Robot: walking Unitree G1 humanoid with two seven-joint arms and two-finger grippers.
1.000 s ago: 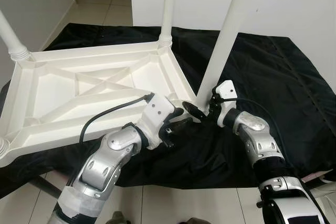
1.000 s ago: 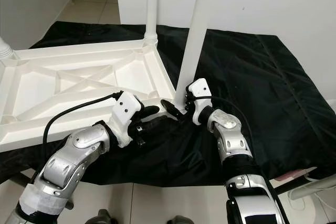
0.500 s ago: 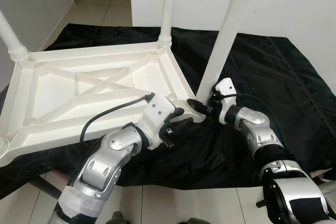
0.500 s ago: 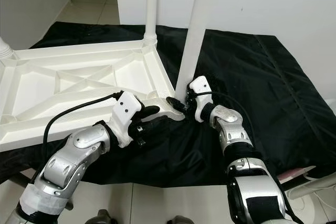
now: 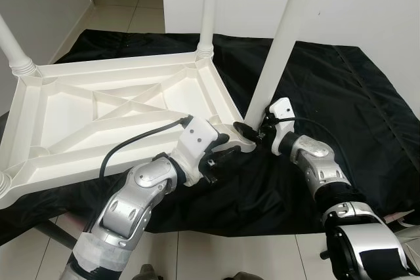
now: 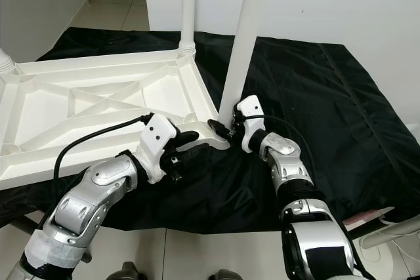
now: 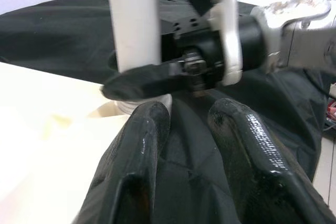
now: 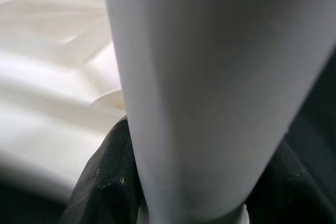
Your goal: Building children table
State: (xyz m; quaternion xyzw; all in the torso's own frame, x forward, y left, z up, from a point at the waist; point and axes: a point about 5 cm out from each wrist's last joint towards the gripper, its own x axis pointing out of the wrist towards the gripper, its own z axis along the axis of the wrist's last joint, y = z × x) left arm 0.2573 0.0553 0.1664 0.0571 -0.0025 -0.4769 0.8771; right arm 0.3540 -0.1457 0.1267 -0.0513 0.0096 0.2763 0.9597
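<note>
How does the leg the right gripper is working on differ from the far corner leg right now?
The near leg leans toward the robot's right, while the far corner leg stands upright. The near leg has the right gripper with its jaws closed round its base; the far corner leg has nothing on it. The near leg looks thicker, being closer to the camera. Both are plain white round legs rising from corners of the upturned tabletop.

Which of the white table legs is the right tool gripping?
The leaning leg at the near right corner of the upturned table top; the right tool clamps its base, while the other legs stand ungripped in their sockets.
</note>
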